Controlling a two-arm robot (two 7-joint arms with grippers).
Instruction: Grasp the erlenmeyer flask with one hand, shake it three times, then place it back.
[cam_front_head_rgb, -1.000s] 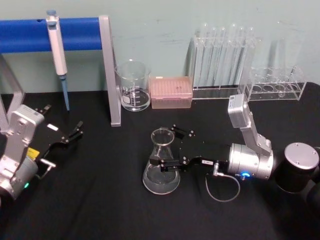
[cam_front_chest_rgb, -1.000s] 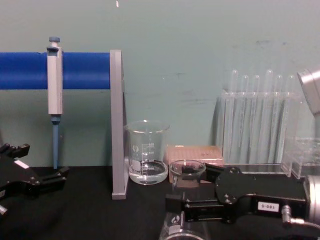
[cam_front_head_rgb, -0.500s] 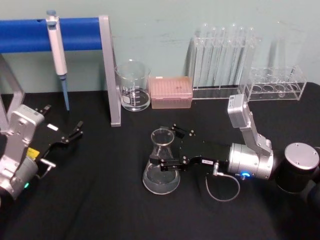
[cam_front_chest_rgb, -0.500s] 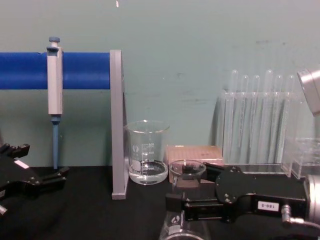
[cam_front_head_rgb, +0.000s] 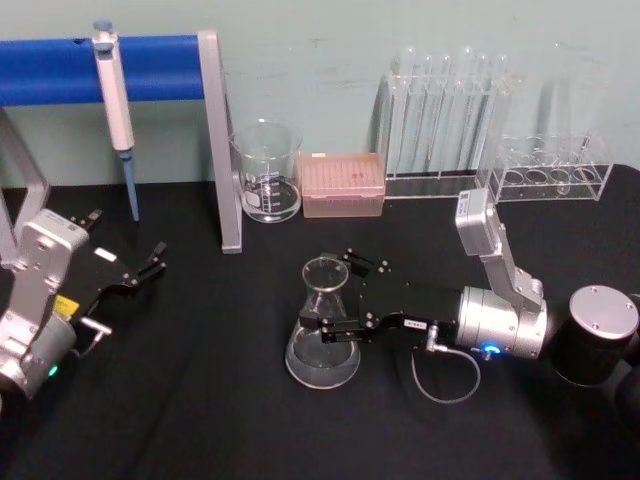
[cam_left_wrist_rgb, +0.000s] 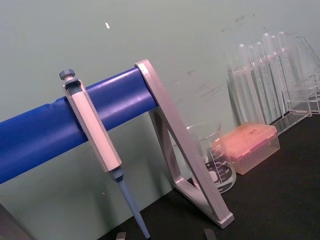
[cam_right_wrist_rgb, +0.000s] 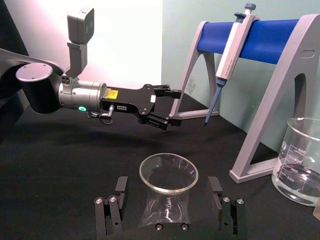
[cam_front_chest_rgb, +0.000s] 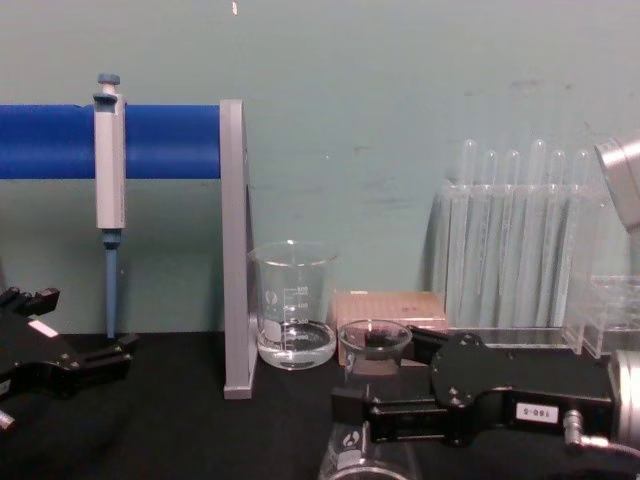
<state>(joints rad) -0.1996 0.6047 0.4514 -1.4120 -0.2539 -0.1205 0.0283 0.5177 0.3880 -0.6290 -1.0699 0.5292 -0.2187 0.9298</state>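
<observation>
The erlenmeyer flask (cam_front_head_rgb: 322, 345) stands upright on the black table near the middle, with a little clear liquid in its base. My right gripper (cam_front_head_rgb: 340, 295) reaches in from the right and is open, one finger on each side of the flask's neck. In the right wrist view the fingers (cam_right_wrist_rgb: 120, 186) flank the flask (cam_right_wrist_rgb: 167, 200) with a gap on both sides. The chest view shows the flask's rim (cam_front_chest_rgb: 375, 340) just left of the gripper body. My left gripper (cam_front_head_rgb: 130, 262) rests open over the table at the far left, holding nothing.
A glass beaker (cam_front_head_rgb: 267, 185) with some liquid, a pink tip box (cam_front_head_rgb: 343, 185) and test-tube racks (cam_front_head_rgb: 445, 110) line the back. A pipette (cam_front_head_rgb: 115, 100) hangs on the blue-barred stand (cam_front_head_rgb: 215, 140) at the back left. Bare table lies in front of the flask.
My right gripper has stayed in place around the flask. The flask and the left arm have not moved.
</observation>
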